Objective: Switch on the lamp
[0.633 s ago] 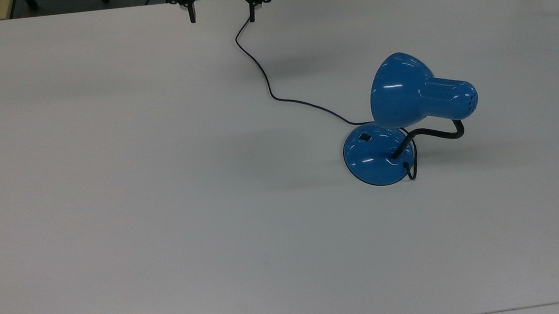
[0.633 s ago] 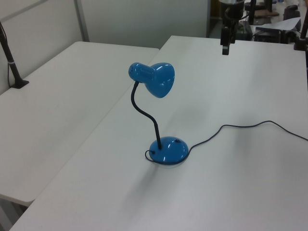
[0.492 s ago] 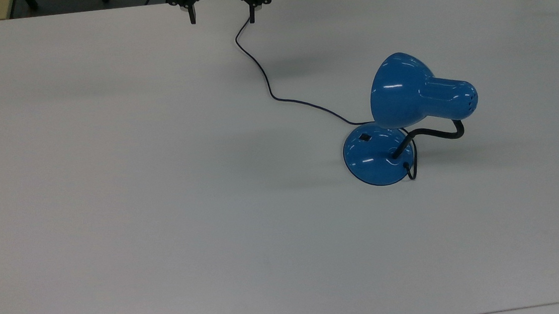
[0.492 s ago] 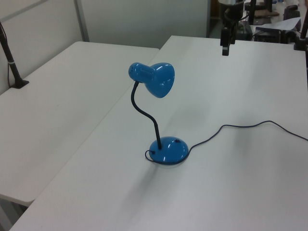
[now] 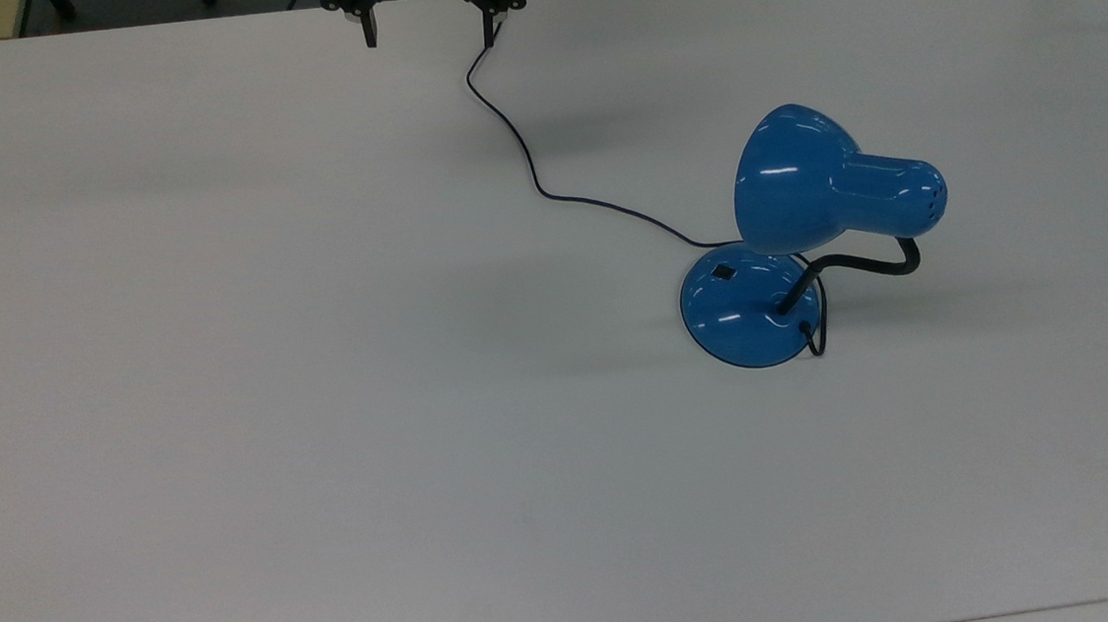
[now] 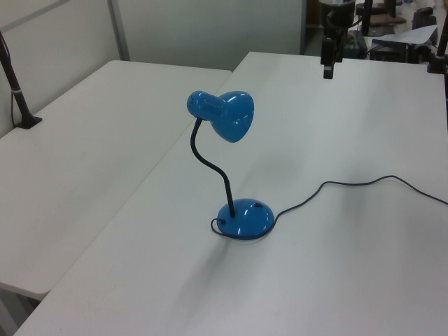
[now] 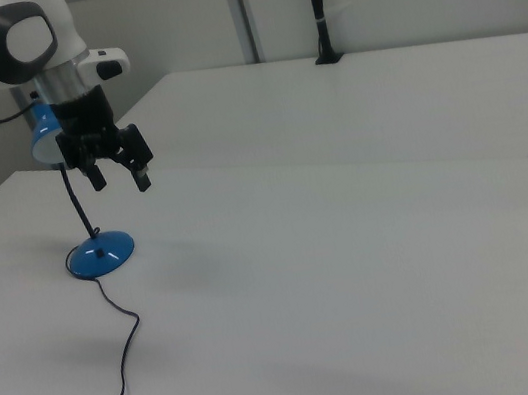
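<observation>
We see the gripper (image 5: 426, 29) spread wide, grasping nothing, at the desk's (image 5: 223, 377) far edge, well apart from the lamp (image 5: 805, 232) toward the top view's right.

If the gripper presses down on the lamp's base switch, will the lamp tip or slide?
The lamp probably won't tip: its switch sits on the wide domed base. It may slide, since the table looks smooth. The shade overhangs on a bent gooseneck, so sideways nudges could rock it.
</observation>
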`<control>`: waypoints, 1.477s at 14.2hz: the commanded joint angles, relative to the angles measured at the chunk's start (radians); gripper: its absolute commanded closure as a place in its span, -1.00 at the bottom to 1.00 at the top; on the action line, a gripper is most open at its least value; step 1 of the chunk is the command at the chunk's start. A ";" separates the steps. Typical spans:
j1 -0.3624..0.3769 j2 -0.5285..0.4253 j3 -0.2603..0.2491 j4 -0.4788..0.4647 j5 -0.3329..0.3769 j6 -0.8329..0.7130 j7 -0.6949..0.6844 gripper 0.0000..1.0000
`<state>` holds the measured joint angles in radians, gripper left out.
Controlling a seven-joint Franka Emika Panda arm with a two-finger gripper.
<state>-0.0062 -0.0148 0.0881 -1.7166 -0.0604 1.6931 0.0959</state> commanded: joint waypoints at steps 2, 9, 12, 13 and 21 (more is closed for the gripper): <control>0.000 0.000 -0.007 0.023 0.010 -0.050 -0.027 -1.00; -0.003 0.007 -0.007 0.023 0.013 -0.043 -0.135 1.00; -0.002 0.012 -0.005 0.011 0.025 -0.004 -0.237 1.00; 0.003 0.013 -0.005 -0.004 0.030 0.028 -0.245 1.00; 0.155 0.173 0.007 -0.130 0.033 0.429 -0.252 1.00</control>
<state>0.0852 0.1177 0.1045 -1.7946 -0.0428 1.9813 -0.1367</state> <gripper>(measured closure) 0.991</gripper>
